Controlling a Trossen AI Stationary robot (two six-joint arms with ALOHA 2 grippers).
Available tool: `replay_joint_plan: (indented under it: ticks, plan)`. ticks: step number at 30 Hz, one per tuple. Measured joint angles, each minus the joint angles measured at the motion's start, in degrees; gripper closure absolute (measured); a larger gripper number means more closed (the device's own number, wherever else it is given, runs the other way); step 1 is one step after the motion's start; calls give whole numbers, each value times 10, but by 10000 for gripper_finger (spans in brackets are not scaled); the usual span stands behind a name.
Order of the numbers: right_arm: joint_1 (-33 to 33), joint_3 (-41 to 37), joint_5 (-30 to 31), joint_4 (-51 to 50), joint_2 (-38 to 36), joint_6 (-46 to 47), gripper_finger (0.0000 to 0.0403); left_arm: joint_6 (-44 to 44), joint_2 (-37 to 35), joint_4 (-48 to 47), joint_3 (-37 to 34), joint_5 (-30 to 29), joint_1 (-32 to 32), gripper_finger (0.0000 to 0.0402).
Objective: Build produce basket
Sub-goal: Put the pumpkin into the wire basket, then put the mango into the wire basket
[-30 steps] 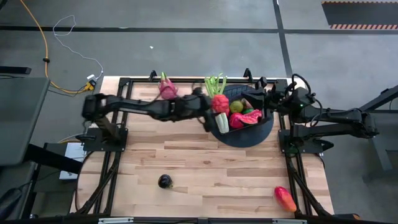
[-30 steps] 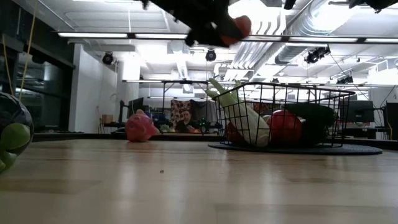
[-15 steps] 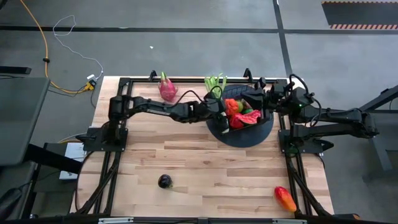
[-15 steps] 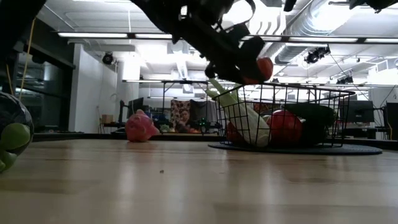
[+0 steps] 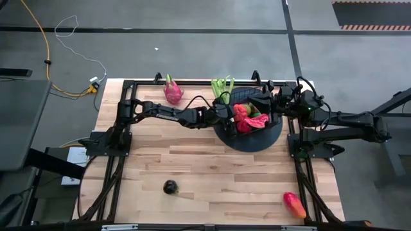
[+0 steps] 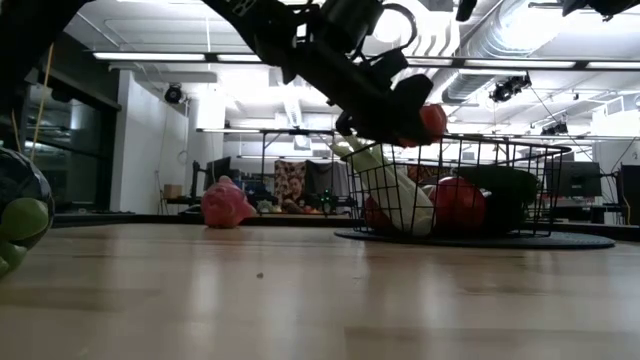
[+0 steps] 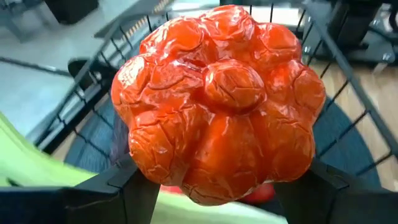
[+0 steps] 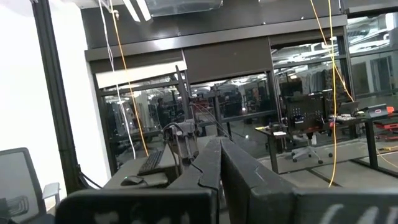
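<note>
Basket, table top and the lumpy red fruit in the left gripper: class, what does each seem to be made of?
Basket: thin black wire, probably coated metal, open grid you see through. Table top: pale wood, visible planks and grain. Lumpy red fruit in the left gripper: glossy, likely plastic or rubber, with wrinkled moulded bumps.

A robotics lab inside a large industrial-style office space. A pale wooden table [image 5: 212, 173] on a black metal frame [image 5: 128, 83] stands on a grey concrete floor [image 5: 192, 38], where a yellow cable [image 5: 38, 45] runs loose. Beyond the left gripper [image 6: 405, 115], white ducts and pipes [image 6: 470, 60] hang exposed below the ceiling, with long strip lights [image 6: 170, 57] alongside. Ahead of the right gripper [image 8: 217, 155], desks, a keyboard [image 8: 152, 163] and an office chair stand in front of glass partitions; a further chair [image 8: 18, 180] sits close by, and more yellow cables [image 8: 326, 56] hang from above.
</note>
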Motion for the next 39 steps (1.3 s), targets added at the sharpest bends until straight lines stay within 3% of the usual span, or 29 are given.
replay_joint_plan:
  ticks: [11,21,27,32,36,39]
  plan:
    - [0,0,0,-25,0,0,402,-8,0,7,0,4,4,71]
    - [0,0,-4,-24,0,0,402,-1,-40,-28,0,-2,5,60]
    - [0,0,-5,-18,0,-4,402,39,-137,-88,0,10,15,60]
    - [0,0,-10,-18,0,-4,402,-26,-252,-112,-18,54,47,60]
    - [0,0,-12,-19,0,-4,402,-92,-365,-20,-96,165,69,61]
    - [0,0,-12,-20,0,-4,402,-112,-457,60,-187,172,66,68]
